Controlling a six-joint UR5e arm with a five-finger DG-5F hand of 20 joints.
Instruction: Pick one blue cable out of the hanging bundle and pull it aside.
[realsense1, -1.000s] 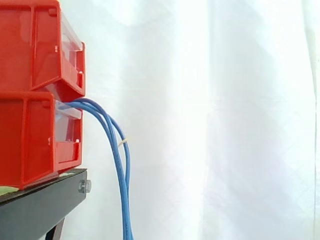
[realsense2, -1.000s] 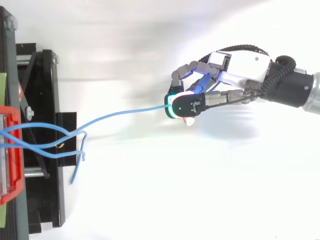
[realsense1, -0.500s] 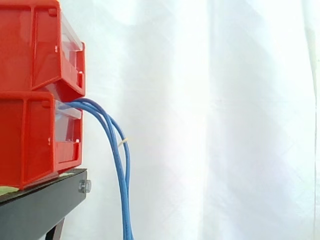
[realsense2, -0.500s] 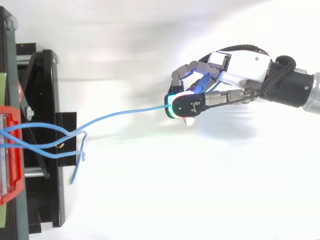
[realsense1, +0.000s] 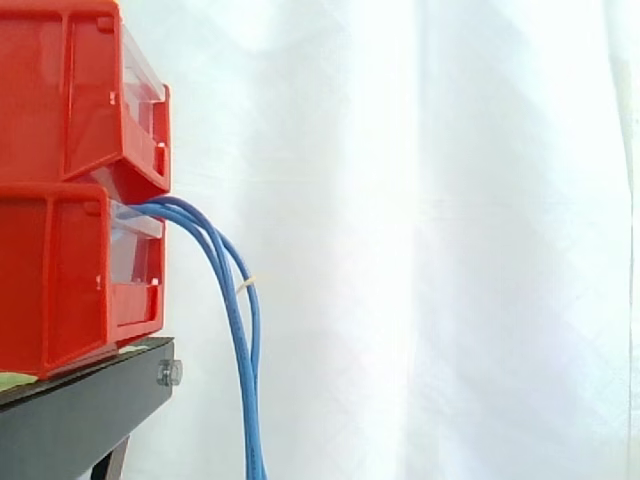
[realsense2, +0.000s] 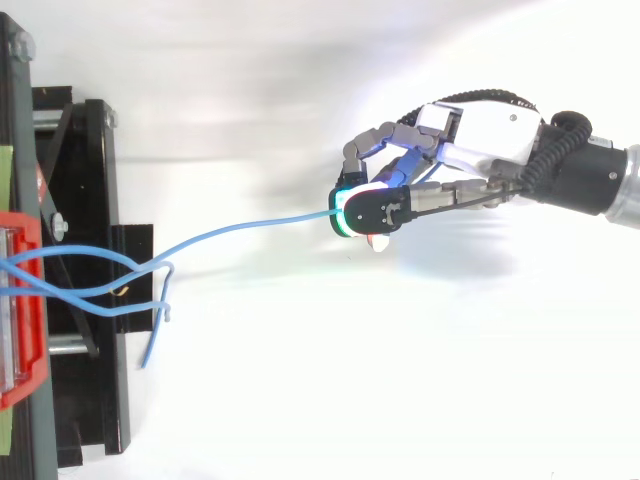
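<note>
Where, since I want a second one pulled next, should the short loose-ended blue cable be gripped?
Probably pinch the short blue cable near its free end, coming from the top view's right: that stretch lies apart from the crossing strands.

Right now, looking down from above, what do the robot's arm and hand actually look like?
The hand has a white, boxy shell and fingers made of grey links. One fingertip has a rounded black casing; the pads glow green, with a red-white glow beside them. The arm behind is black, then silver.
</note>
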